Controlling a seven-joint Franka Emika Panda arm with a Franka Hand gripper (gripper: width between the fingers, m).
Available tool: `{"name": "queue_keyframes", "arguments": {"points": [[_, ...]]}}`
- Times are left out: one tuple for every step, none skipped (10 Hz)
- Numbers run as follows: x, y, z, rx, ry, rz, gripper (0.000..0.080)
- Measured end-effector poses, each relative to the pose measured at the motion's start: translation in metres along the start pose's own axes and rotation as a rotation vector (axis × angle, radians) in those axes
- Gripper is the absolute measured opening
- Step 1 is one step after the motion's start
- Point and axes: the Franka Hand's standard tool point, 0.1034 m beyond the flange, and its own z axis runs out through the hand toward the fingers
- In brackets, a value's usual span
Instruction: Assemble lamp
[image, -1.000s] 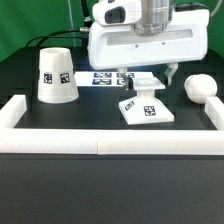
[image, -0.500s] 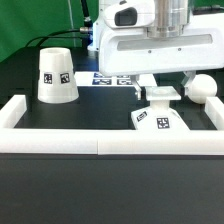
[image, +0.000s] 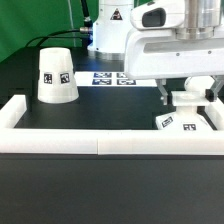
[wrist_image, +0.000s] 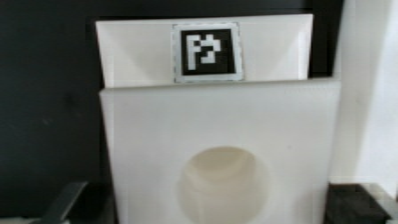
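Lamp base (image: 180, 122) sits at the exterior view's lower right, with the gripper (image: 187, 95) clamped on its raised socket. The shade (image: 57, 75) stands upright at left, well apart.

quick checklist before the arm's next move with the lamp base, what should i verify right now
1. Grip: the gripper has its fingers on both sides of the lamp base, apparently touching it: ok.
2. Is the lamp base against the border rail corner at the exterior view's right? It is close; contact: cannot tell.
3. Is the lamp base flat on the table? Cannot tell.
4. The shade is upright and well clear of the gripper: ok.
5. Where the bulb is: just behind the lamp base's socket, partly hidden.
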Motion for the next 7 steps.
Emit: {"name": "queue_keyframes", "arguments": {"points": [[0.005,-0.007,0.000,0.002,0.007,-0.008,0.0537],[0.009,-0.011,0.000,0.002,0.012,-0.015,0.0537],[0.011,-0.011,0.000,0.000,0.010,-0.013,0.0537],[0.011,-0.011,0.000,0.000,0.007,-0.014,0.0537],[0.010,-0.011,-0.001,0.000,0.007,-0.021,0.0537],[0.005,-0.010,-0.004,-0.001,0.005,-0.031,0.0537],[-0.001,-0.009,-0.006,-0.002,0.005,-0.053,0.0609]]}}
